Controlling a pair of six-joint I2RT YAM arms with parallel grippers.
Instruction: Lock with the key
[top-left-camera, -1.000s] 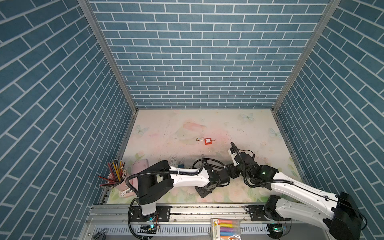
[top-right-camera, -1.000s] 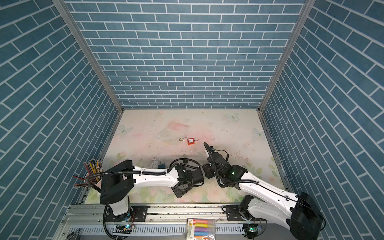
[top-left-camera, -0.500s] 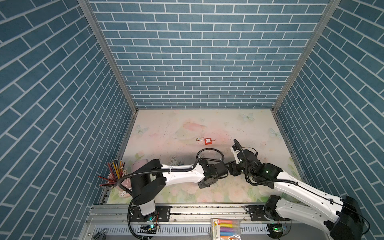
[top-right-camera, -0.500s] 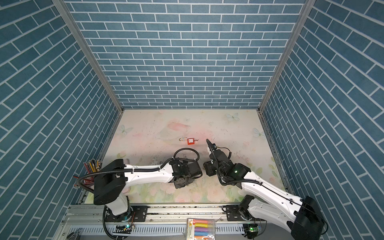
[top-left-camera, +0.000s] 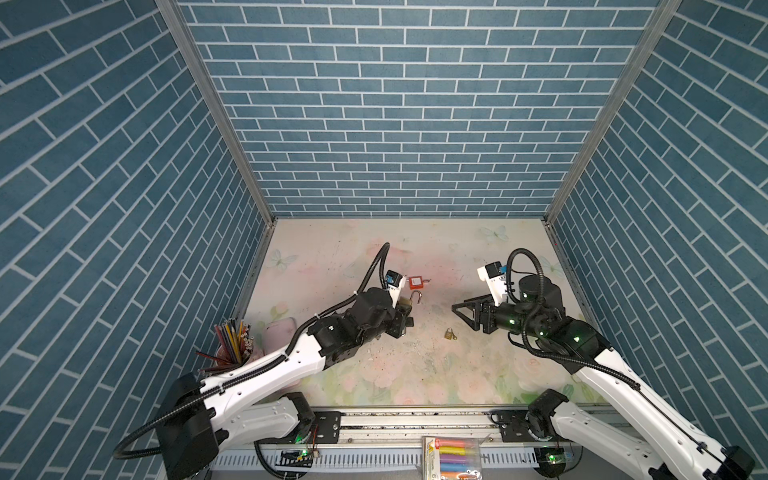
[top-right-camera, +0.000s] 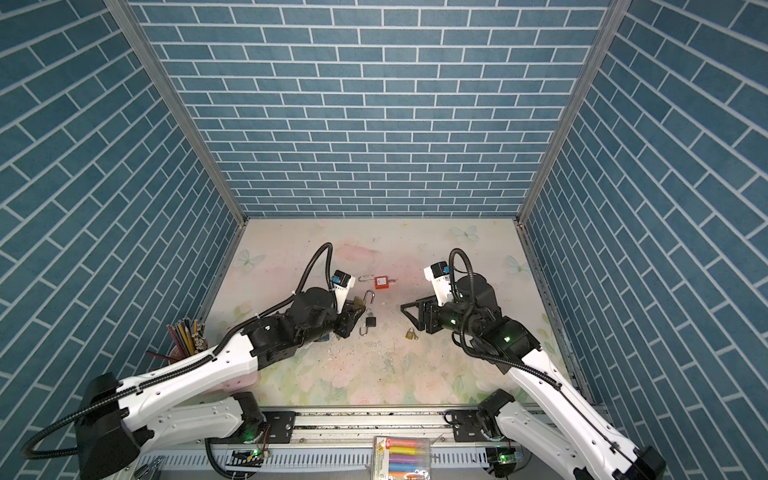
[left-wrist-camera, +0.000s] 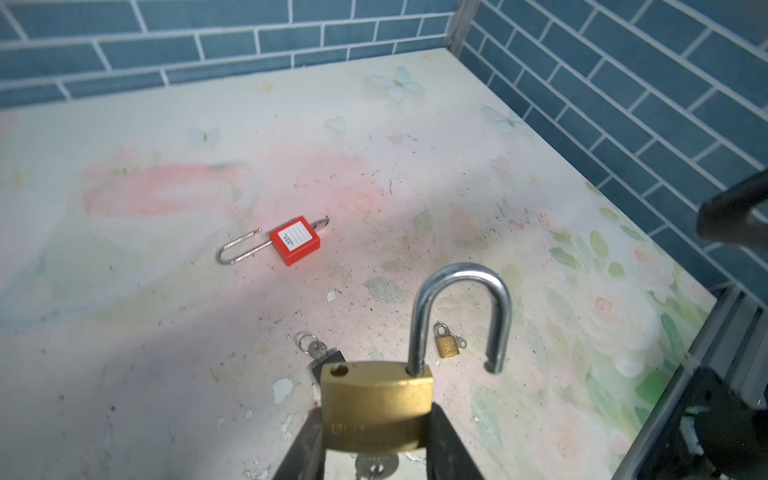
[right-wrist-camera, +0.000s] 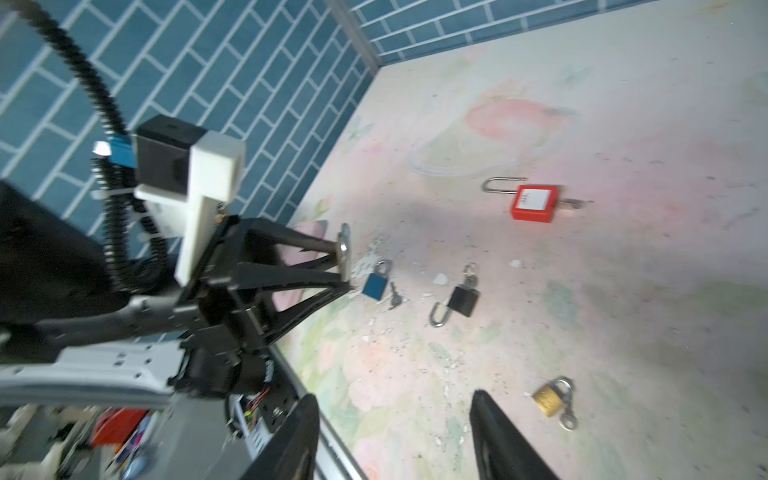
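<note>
My left gripper (left-wrist-camera: 376, 411) is shut on the body of a large brass padlock (left-wrist-camera: 374, 399). Its steel shackle (left-wrist-camera: 461, 316) stands swung open, and a silver key (left-wrist-camera: 376, 465) sits in the underside. In both top views that padlock (top-left-camera: 405, 308) (top-right-camera: 357, 303) hangs above the mat, near the centre. My right gripper (top-left-camera: 457, 309) (top-right-camera: 404, 308) is open and empty, pointing left toward the padlock with a gap between them. Its fingers (right-wrist-camera: 498, 436) frame bare mat in the right wrist view.
On the mat lie a red padlock (top-left-camera: 414, 283) (left-wrist-camera: 295, 240), a small brass padlock (top-left-camera: 449, 333) (right-wrist-camera: 548, 399), a black padlock (top-right-camera: 370, 322) (right-wrist-camera: 463, 300) and a blue padlock (right-wrist-camera: 375, 284). A pencil cup (top-left-camera: 232, 345) and pink case (top-left-camera: 280, 332) stand front left.
Both grippers have left the front centre and risen. The left one carried the brass padlock up and toward the back. The right one swung round and now points left.
</note>
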